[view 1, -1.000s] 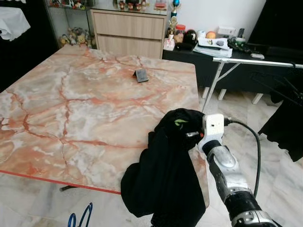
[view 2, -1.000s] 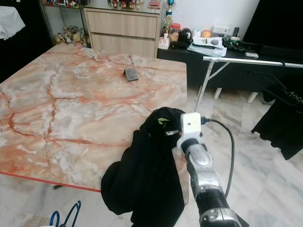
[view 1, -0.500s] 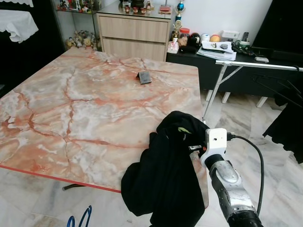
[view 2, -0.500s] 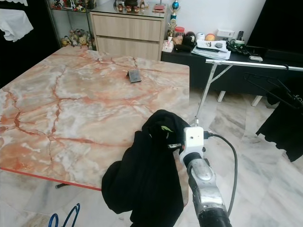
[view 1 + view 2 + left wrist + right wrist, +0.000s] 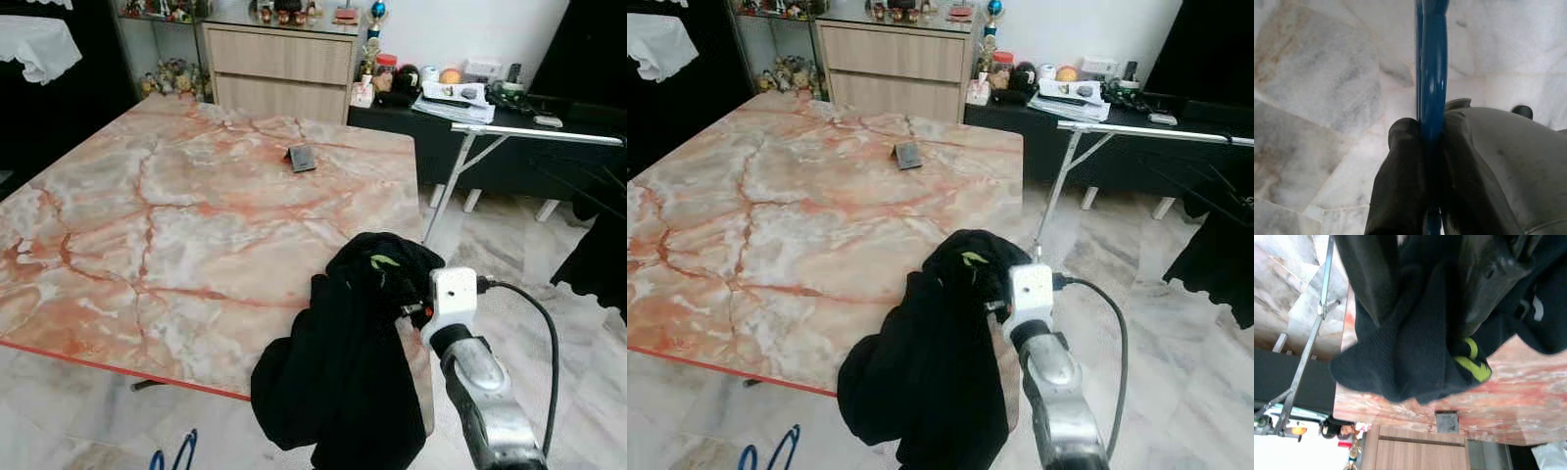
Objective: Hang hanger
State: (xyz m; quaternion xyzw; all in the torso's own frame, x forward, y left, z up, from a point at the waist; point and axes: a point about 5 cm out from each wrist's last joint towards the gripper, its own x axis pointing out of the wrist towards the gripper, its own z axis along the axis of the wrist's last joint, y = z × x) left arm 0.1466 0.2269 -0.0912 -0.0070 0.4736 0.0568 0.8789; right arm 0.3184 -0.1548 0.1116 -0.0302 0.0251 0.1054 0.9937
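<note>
Marble table [image 5: 147, 225] spans left and centre of frame; metal drying rack [image 5: 529, 132] upper right, rail horizontal, likely where the hanging ends up; black garment [image 5: 343, 382] lower centre, bunched and draped over table's near right corner, trailing past the edge; right hand [image 5: 1430, 293] pinching a fold of that cloth between its two fingers, held up at the table corner, probably so the fabric lifts clear; blue hanger [image 5: 1430, 73] at bottom left edge over floor tiles, left hand [image 5: 1427, 147] pressed together on its bar, kept low and out of the way; small dark object [image 5: 300, 159] on far side of table
</note>
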